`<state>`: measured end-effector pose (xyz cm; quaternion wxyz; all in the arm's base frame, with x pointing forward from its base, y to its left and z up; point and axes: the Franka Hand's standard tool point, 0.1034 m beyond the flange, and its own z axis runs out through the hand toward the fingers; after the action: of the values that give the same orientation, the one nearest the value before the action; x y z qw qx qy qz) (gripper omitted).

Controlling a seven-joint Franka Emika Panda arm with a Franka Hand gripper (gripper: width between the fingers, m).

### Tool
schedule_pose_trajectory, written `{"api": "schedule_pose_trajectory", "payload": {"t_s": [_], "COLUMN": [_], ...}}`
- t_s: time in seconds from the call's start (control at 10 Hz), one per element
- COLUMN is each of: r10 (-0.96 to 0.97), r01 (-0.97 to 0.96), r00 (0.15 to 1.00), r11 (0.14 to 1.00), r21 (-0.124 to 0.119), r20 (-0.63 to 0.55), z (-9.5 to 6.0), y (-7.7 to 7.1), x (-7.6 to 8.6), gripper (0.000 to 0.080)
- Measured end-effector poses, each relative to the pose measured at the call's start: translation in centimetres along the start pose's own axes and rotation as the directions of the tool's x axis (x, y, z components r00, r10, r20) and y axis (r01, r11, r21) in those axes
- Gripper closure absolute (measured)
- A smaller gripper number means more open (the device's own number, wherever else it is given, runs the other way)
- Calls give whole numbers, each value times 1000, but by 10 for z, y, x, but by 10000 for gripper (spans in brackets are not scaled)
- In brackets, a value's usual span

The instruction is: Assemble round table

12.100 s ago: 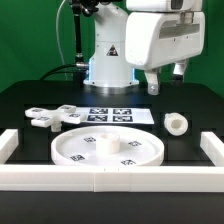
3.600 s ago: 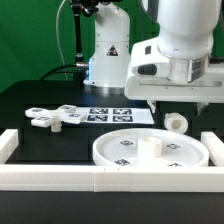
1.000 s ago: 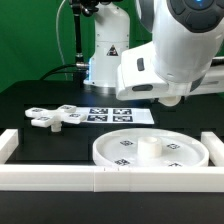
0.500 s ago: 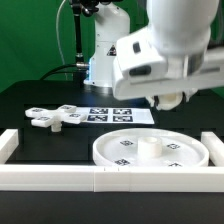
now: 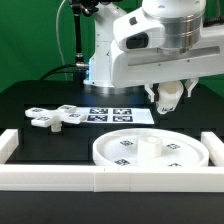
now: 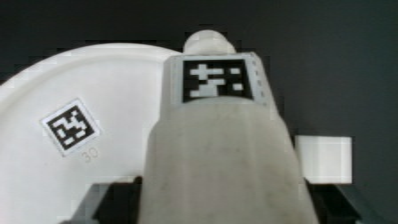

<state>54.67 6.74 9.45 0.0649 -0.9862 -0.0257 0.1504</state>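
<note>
My gripper (image 5: pixel 170 93) is shut on the short white post (image 5: pixel 170 102) and holds it in the air, above the far rim of the large round disc (image 5: pixel 125 152). The disc lies flat at the exterior view's right, against the white frame. In the wrist view the post (image 6: pixel 219 130) fills the middle, with a square tag on its side, and runs down between the dark fingers (image 6: pixel 111 200). The disc (image 6: pixel 80 95) lies below and beside it there. The cross-shaped foot (image 5: pixel 55 117) lies on the black table at the exterior view's left, apart from the gripper.
The white straight-walled frame (image 5: pixel 60 178) runs along the front with short walls at both ends; a piece of it shows in the wrist view (image 6: pixel 327 157). The marker board (image 5: pixel 115 114) lies behind the disc. The robot base (image 5: pixel 105 55) stands at the back.
The post lay on its side on the table right of the marker board; the gripper came down over it, closed on it and lifted it. The disc slid earlier to the exterior view's right.
</note>
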Motion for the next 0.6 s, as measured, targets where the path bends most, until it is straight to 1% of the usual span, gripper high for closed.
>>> {"api": "schedule_pose_trajectory", "payload": {"t_s": [0.1, 0.3, 0.4, 0.5, 0.6], "r10": [-8, -44, -56, -57, -59], "r01": [7, 37, 44, 38, 34], "r00": [998, 971, 956, 928, 910], "r11": [1000, 999, 998, 998, 997], "r21": [-7, -36, -46, -59, -68], "r20": [-67, -233, -289, -369, -411], "z": [-4, -14, -18, -17, -15], "y": [1, 8, 10, 12, 14], "x": [5, 13, 16, 20, 20], "gripper": [392, 392, 392, 392, 392]}}
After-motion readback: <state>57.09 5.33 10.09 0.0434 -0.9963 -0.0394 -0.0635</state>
